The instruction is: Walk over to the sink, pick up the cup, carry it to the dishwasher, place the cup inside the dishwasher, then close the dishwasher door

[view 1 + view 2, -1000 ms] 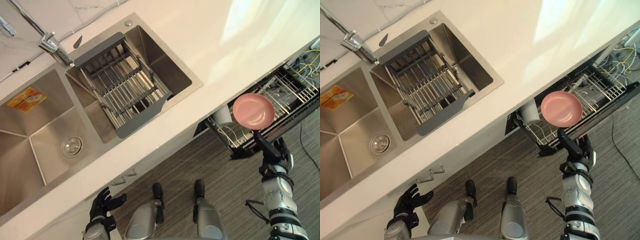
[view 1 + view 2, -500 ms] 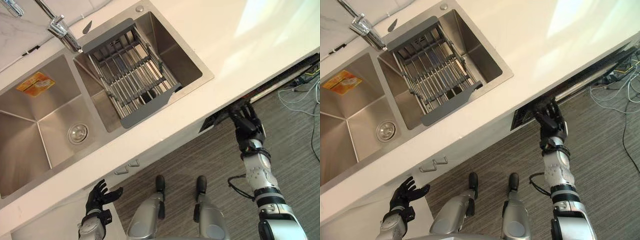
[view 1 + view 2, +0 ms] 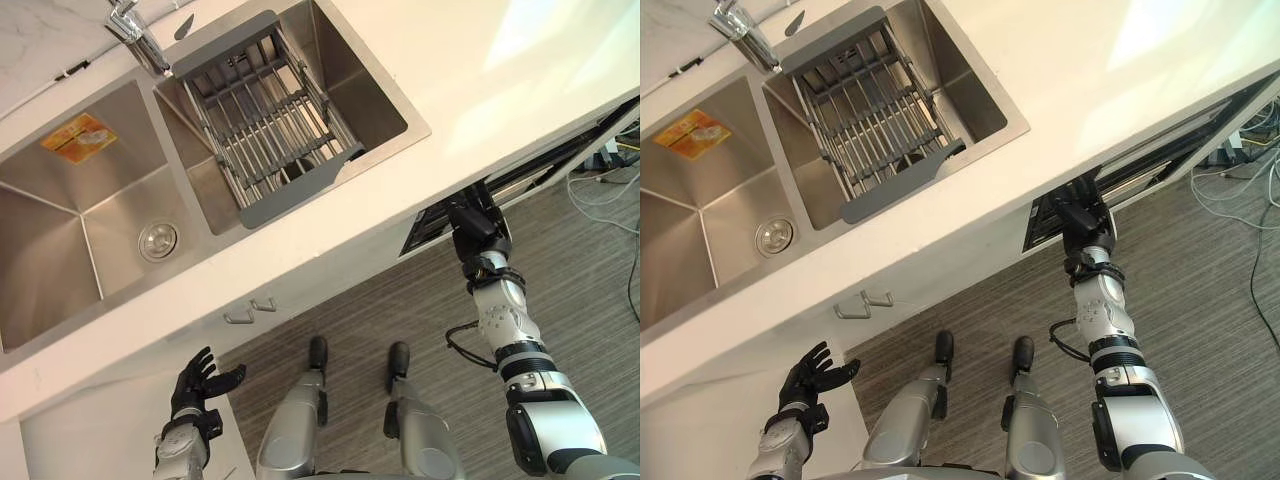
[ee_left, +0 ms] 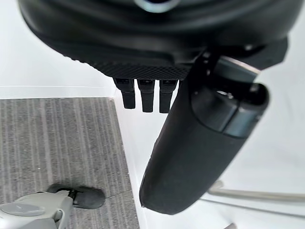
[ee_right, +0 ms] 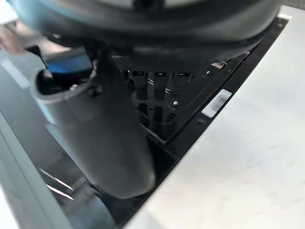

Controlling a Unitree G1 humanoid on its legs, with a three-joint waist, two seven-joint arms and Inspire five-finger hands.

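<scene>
The right hand [image 3: 478, 228] is held up at the left end of the dark slot under the counter [image 3: 480, 80], where the dishwasher door [image 3: 552, 168] is tipped up almost shut. In the right wrist view its fingers [image 5: 143, 90] are seen straight and loose, pointed into the narrow gap beside the door's black inner rim. Nothing is held in them. Whether they are pressed against the door cannot be told.

The cup is hidden. It is judged to be inside the dishwasher, behind the door.

The coming move is judged to be the last push that closes the gap. The door's long axis is laid along the counter edge, from near left to far right. The right hand is placed at its left end rather than its middle. The gap lies just beyond the fingertips, on the far side, so the push is to be aimed away from the body and under the counter. An uneven close may be caused by so off-centre a contact.

The left hand [image 3: 202, 388] is kept low at the near left, by the cabinet front below the sink [image 3: 90, 230], with fingers spread and nothing held. It is well apart from the door, so the right hand is much the nearer.
</scene>
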